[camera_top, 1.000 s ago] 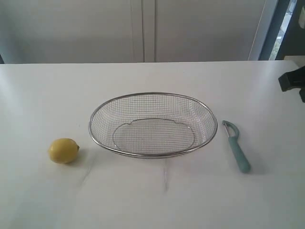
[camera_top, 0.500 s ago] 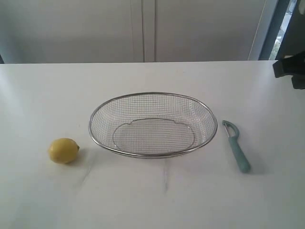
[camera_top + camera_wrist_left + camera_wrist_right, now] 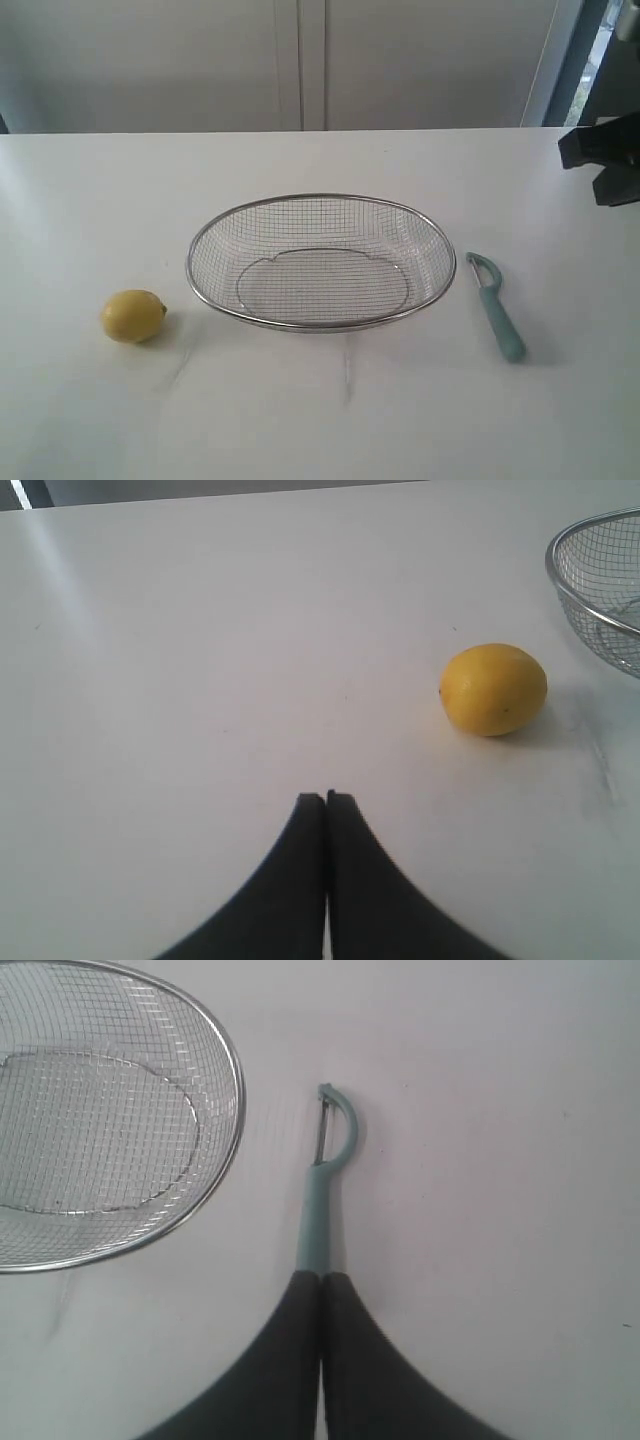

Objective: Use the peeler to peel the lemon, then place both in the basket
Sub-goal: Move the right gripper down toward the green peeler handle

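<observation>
Since a second ago my right arm (image 3: 603,160) has pushed further into the exterior view from the 2 o'clock edge. The lemon, peeler and basket have not shifted. Taking the basket (image 3: 320,327) as the dial's centre, the lemon (image 3: 133,316) lies on the white table (image 3: 100,200) at about 8 o'clock, near the rim but apart from it. The peeler (image 3: 495,315) lies at about 4 o'clock, just beside the rim, its grey loop head pointing to 12 and its teal handle to 6. My right gripper (image 3: 321,1276) has its jaws pressed together, pinching nothing, with the tips lined up over the handle's end. My left gripper (image 3: 326,797) is also pressed together with nothing in it, the lemon well apart from its tips.
</observation>
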### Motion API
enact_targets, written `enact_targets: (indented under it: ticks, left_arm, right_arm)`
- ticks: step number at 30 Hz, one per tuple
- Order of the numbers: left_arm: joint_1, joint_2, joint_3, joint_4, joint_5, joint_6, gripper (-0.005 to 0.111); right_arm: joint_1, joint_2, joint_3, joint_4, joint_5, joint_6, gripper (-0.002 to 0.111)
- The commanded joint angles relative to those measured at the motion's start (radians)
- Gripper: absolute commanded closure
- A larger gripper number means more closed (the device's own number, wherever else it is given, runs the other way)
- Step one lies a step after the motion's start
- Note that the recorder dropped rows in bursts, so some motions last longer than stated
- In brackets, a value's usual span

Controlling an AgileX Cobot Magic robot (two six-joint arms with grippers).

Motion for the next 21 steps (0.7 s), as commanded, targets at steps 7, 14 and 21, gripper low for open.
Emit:
enact_targets:
  ticks: [7, 14, 21]
  left_arm:
    - [-0.008, -0.005, 0.005, -0.009, 0.000, 0.001, 0.107]
    - [-0.008, -0.005, 0.005, -0.009, 0.000, 0.001, 0.107]
    - [-0.008, -0.005, 0.005, -0.009, 0.000, 0.001, 0.107]
  right_arm:
    - [0.167, 0.130, -0.010, -0.238, 0.052, 0.163, 0.108]
    - [0.234, 0.262, -0.010, -0.307, 0.018, 0.227, 0.108]
    - [0.234, 0.349, -0.010, -0.280, -0.128, 0.227, 0.108]
